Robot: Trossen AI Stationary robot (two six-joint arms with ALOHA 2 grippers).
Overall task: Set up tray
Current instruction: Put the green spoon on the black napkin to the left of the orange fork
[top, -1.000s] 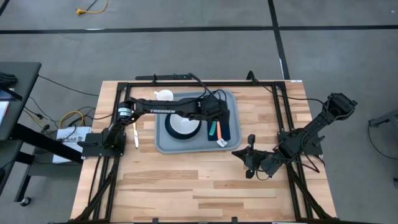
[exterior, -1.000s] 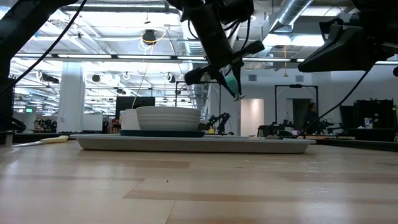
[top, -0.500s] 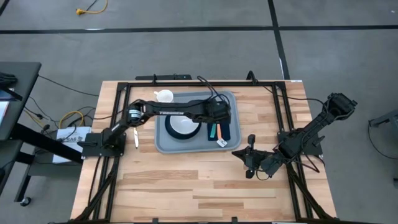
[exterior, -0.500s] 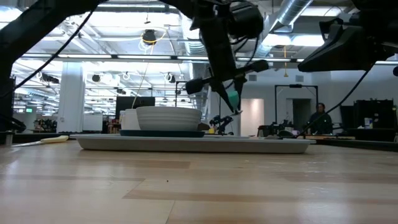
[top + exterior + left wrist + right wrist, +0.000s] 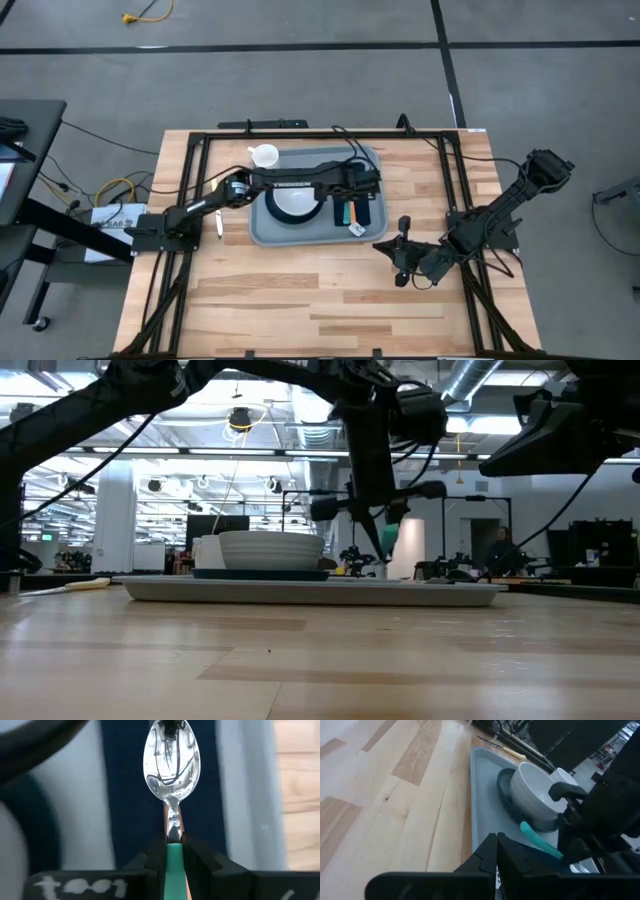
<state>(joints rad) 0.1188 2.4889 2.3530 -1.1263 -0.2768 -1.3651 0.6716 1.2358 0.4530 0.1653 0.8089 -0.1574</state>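
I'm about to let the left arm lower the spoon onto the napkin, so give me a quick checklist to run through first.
1. Grip: left gripper shut on the teal-handled metal spoon – ok.
2. Position: spoon bowl over the dark navy folded napkin – ok.
3. Height: in the low view the spoon hangs above the large flat grey-blue plastic tray – ok.
4. Space on the napkin beside the orange-handled utensil already there – cannot tell.
5. White bowl on dark teal round plate apart from the spoon – ok.
6. Right gripper shut, parked off the tray – ok.
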